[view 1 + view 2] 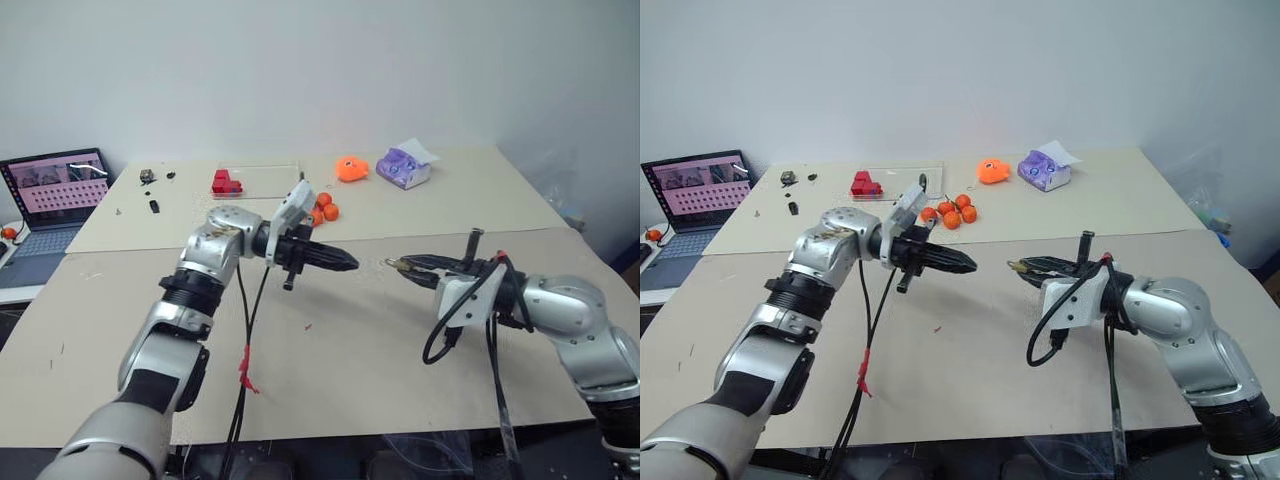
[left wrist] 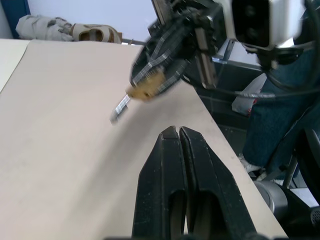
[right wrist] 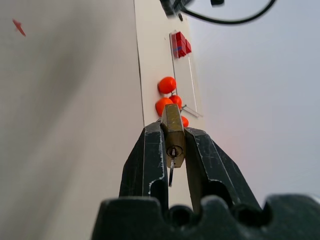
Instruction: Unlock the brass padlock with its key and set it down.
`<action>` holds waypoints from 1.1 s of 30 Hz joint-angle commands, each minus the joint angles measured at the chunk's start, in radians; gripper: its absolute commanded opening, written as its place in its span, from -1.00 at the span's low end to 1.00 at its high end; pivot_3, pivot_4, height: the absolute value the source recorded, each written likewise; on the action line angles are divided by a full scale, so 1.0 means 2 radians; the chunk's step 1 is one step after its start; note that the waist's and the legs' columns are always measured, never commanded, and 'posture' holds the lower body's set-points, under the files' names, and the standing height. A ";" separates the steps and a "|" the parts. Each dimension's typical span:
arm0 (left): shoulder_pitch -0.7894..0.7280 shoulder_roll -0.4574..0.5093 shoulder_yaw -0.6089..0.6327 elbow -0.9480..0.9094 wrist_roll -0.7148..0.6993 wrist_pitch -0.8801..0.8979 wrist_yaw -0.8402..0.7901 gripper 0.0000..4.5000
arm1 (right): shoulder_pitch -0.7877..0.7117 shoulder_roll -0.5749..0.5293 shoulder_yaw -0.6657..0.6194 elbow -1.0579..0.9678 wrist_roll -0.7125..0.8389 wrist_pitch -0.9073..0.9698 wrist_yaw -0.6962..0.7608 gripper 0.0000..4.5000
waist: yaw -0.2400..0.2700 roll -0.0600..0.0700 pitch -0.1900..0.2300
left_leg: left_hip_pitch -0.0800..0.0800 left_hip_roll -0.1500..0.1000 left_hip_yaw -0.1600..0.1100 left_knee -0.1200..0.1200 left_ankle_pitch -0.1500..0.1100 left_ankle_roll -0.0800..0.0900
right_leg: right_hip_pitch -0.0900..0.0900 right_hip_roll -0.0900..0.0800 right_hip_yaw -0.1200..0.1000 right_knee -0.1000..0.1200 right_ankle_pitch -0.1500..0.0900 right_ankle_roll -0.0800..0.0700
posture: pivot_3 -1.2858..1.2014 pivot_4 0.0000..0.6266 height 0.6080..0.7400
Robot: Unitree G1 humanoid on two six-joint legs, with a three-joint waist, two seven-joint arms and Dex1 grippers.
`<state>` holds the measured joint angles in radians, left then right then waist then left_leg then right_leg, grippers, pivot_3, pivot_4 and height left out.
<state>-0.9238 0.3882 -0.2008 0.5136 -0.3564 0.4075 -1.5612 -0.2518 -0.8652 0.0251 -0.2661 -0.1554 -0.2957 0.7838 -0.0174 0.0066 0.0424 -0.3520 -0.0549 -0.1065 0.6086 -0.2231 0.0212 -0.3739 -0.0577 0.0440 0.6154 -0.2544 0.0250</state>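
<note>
The brass padlock [image 3: 173, 132] is clamped between the two fingers of the right gripper [image 3: 173, 150] and is held in the air above the front part of the surface [image 1: 330, 380], with its keyhole end turned back toward the wrist. The key [image 3: 171, 172] is seen seated in the keyhole, its shaft sticking out between the fingers. In the left wrist view the same padlock [image 2: 146, 89] is seen at the tip of the right gripper, with the shackle [image 2: 120, 106] slanting from it toward the surface.

The left gripper [image 1: 345, 263] is fully closed with nothing held, and it is pointed across at the right gripper [image 1: 408, 267], a clear gap being left between the two tips. Both are held well inside the edges of the surface, over a wide bare stretch of board.

Farther back, beyond a seam in the surface, a cluster of oranges [image 1: 952, 212] and a red block [image 1: 865, 184] are set, well apart from the padlock. A laptop [image 1: 55, 200] is placed off the left edge.
</note>
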 commanded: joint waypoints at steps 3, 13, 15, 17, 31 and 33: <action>0.004 0.023 0.043 -0.037 -0.014 0.012 0.033 -0.95 | -0.034 -0.006 -0.020 0.011 0.004 -0.014 -0.011 -0.93 | 0.002 0.000 -0.001 | 0.000 0.000 0.000 0.000 0.000 0.000 | 0.000 0.000 0.000 0.000 0.000 0.000 | 0.03 -1.00 1.00; 0.064 0.032 0.102 -0.122 0.003 0.000 0.204 -0.95 | -0.030 0.049 -0.020 0.006 0.055 0.100 -0.024 -0.93 | 0.002 -0.002 -0.006 | 0.000 0.001 0.000 0.000 0.000 0.000 | 0.000 -0.001 0.001 0.000 0.000 0.000 | 0.03 -1.00 1.00; 0.093 0.042 0.107 -0.161 -0.009 0.018 0.208 -0.95 | -0.020 0.057 -0.017 -0.008 0.066 0.116 -0.019 -0.93 | 0.002 -0.002 -0.007 | 0.000 0.001 0.000 0.000 0.000 0.000 | -0.001 -0.001 0.001 0.000 0.000 0.000 | 0.03 -1.00 1.00; 0.123 0.057 0.108 -0.192 -0.021 0.040 0.206 -0.95 | -0.011 0.047 -0.002 -0.013 0.041 0.080 -0.013 -0.93 | 0.001 -0.001 -0.007 | 0.000 0.000 0.000 0.000 0.000 0.000 | -0.001 -0.001 0.002 0.001 0.000 0.000 | 0.03 -1.00 1.00; 0.161 0.143 0.095 -0.217 -0.065 0.099 0.131 0.11 | -0.032 0.041 0.071 0.041 -0.043 -0.087 -0.018 -0.93 | 0.000 -0.002 -0.008 | 0.000 0.000 0.001 -0.001 -0.001 0.001 | -0.004 0.000 0.002 0.005 0.000 0.000 | 0.03 -1.00 1.00; 0.170 0.158 0.087 -0.219 -0.055 0.082 0.116 0.42 | -0.043 0.048 0.081 0.054 -0.057 -0.106 -0.026 -0.93 | -0.003 -0.002 -0.008 | 0.000 0.000 0.001 -0.001 -0.001 0.001 | -0.005 0.000 0.003 0.005 0.000 0.000 | 0.03 -1.00 1.00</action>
<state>-0.5830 0.6824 -0.0224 0.1067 -0.4721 0.6055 -1.3005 -0.3058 -0.7796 0.1850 -0.1577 -0.2549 -0.4639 0.7556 -0.0225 0.0031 0.0264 -0.3525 -0.0539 -0.1041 0.6066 -0.2231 0.0211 -0.3840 -0.0577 0.0492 0.6247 -0.2541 0.0244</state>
